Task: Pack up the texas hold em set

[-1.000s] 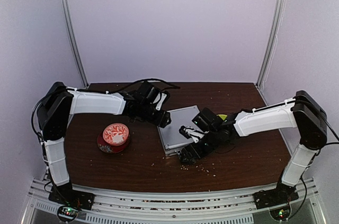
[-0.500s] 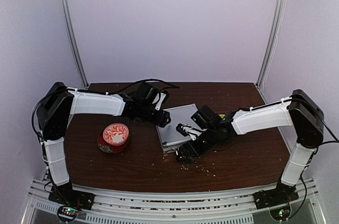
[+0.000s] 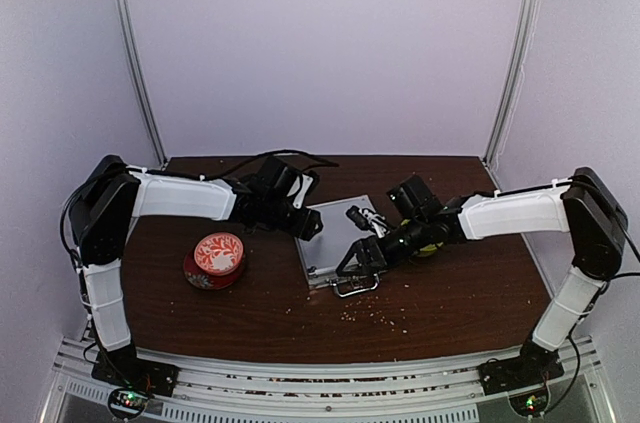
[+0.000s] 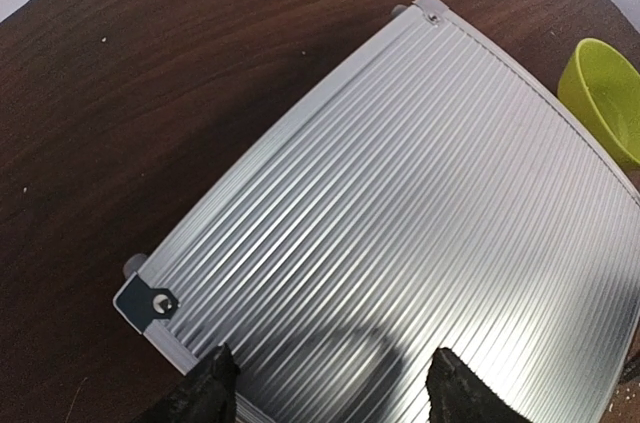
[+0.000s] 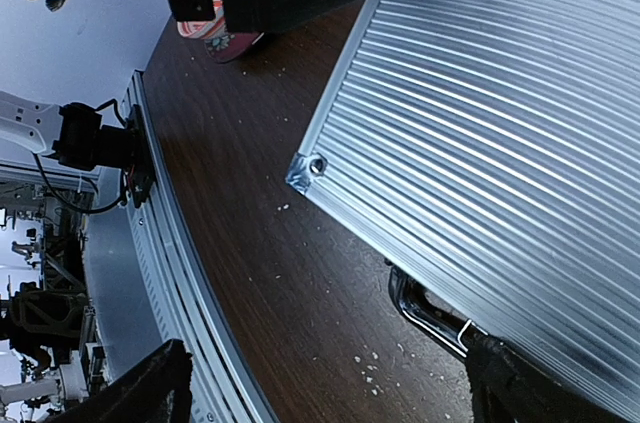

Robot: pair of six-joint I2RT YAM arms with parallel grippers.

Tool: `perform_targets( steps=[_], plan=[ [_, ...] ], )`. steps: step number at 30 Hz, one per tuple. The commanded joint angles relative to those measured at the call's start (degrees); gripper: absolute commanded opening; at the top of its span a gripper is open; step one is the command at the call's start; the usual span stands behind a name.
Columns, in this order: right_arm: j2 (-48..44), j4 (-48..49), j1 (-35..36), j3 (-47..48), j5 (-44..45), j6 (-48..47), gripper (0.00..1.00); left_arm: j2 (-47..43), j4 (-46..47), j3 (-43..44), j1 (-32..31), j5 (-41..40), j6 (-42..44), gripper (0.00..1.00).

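The silver ribbed aluminium case (image 3: 328, 233) lies shut and flat at the table's centre, its chrome handle (image 3: 355, 289) sticking out at the near edge. My left gripper (image 3: 308, 226) hovers open over the case's far left corner, with the lid (image 4: 400, 203) filling the left wrist view between the jaws (image 4: 330, 388). My right gripper (image 3: 356, 259) hovers open and empty over the case's near right part. In the right wrist view (image 5: 325, 383) it spans the case's near edge (image 5: 500, 123) and the handle (image 5: 425, 311). Chips, cards, dice and buttons are out of view.
A round red tin with a white floral lid (image 3: 217, 255) sits left of the case. A lime-green bowl (image 4: 605, 93) stands just right of the case, mostly behind my right arm. Pale crumbs (image 3: 375, 318) dot the wood near the handle.
My right gripper has moved up and back from the table in front of the case to above its near right part, uncovering the handle. My left arm has stayed put.
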Motion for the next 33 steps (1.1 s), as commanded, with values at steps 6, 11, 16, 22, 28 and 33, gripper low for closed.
perform_targets(
  steps=[6,11,16,22,28,33],
  plan=[
    [-2.6,5.4,-0.8,0.7,-0.9,-0.1,0.96,-1.6,-2.1,-3.0,-0.3,1.8,0.0,0.65],
    [-3.6,0.3,-0.8,2.7,-1.2,-5.3,0.92,-3.0,-1.6,-4.1,-0.4,0.8,1.1,0.65],
    [-5.2,-5.9,-0.8,2.9,-1.1,-15.7,0.77,-4.9,-1.5,-2.4,-0.2,-3.5,2.4,0.67],
    [-8.2,-11.9,-2.2,5.9,7.3,-22.1,0.74,-2.1,-3.3,6.1,3.4,-1.8,5.1,0.73],
    [-10.6,-12.3,-8.5,7.8,11.9,-21.7,0.79,7.3,-5.4,18.5,9.1,6.2,4.6,0.75],
    [-14.2,-12.2,-10.8,6.4,13.1,-24.0,0.83,16.5,-12.1,30.4,11.3,12.1,7.0,0.76]
  ],
)
